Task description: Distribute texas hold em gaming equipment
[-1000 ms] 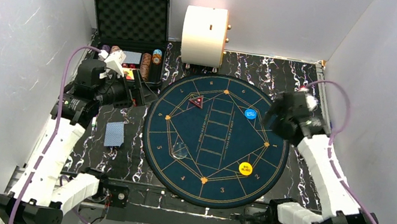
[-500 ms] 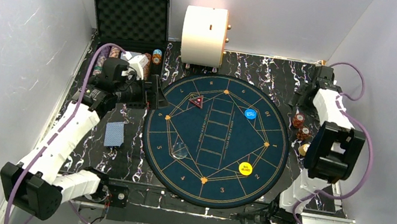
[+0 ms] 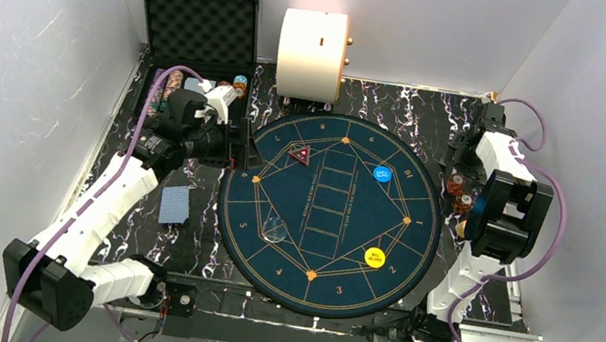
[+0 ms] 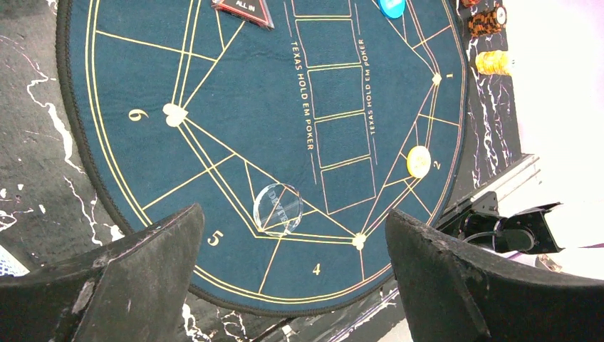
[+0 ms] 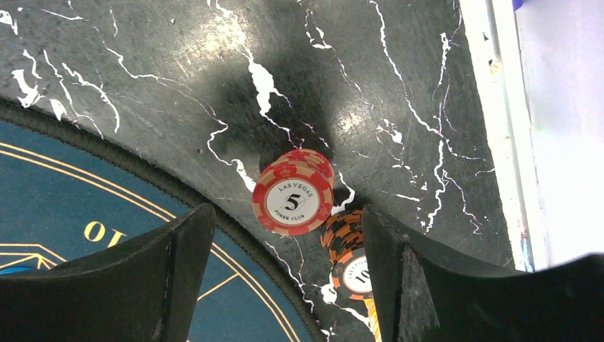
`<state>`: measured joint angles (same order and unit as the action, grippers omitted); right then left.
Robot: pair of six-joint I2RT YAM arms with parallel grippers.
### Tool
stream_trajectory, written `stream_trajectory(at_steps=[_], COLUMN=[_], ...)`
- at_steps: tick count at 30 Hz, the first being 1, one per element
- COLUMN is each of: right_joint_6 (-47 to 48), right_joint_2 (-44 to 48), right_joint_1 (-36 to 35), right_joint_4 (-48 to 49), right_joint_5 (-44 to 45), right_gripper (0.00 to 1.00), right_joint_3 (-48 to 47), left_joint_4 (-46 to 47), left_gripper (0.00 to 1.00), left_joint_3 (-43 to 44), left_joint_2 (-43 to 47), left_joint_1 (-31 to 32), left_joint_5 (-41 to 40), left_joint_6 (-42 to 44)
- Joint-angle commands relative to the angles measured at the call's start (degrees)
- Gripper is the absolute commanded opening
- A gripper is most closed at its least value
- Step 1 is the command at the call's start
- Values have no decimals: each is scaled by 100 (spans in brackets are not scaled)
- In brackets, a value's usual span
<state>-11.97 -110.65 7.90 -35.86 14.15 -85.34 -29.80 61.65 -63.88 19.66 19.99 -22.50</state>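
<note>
The round blue mat [image 3: 320, 271] holds a red triangular marker [image 3: 299, 155], a blue button [image 3: 382, 174], a yellow button [image 3: 374, 257] and a clear disc [image 3: 275, 229]. A blue-backed card [image 3: 174, 203] lies left of the mat. My left gripper [image 3: 238, 146] is open and empty at the mat's left rim; its wrist view [image 4: 295, 285] shows the disc [image 4: 278, 209] between the fingers. My right gripper [image 3: 460, 165] is open and empty above a red-and-white chip stack [image 5: 293, 201] and an orange-black one [image 5: 349, 263], right of the mat [image 5: 64, 214].
The open black case [image 3: 200, 24] with chip rows stands at the back left, the big cream cylinder [image 3: 311, 51] behind the mat. A yellowish chip stack [image 3: 463, 226] sits by the right arm. White walls close both sides.
The right arm swung off the mat to the far right edge and folded over the chip stacks. The left gripper moved right from the case to the mat's rim.
</note>
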Motion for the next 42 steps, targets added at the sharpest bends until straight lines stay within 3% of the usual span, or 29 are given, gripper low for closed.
stream_trajectory(at_steps=[1,21,28,42], right_joint_6=[58,-19,-35,-62], right_joint_2=[-101,-330,-325,-342], right_joint_1=[51,106,132,150], right_joint_4=[78,21,50,40], right_joint_5=[-141,17,-23,-90], right_gripper=[82,63,65,57], right_joint_3=[-36,-125,-220,-332], left_joint_4=[80,18,22,36], left_gripper=[98,98,98,98], left_joint_3=[11,39,75,57], left_joint_2=[24,70,62,50], left_joint_1=[21,20,25,21], left_joint_5=[16,-24,-24,-3], left_joint_6=[33,79,75,62])
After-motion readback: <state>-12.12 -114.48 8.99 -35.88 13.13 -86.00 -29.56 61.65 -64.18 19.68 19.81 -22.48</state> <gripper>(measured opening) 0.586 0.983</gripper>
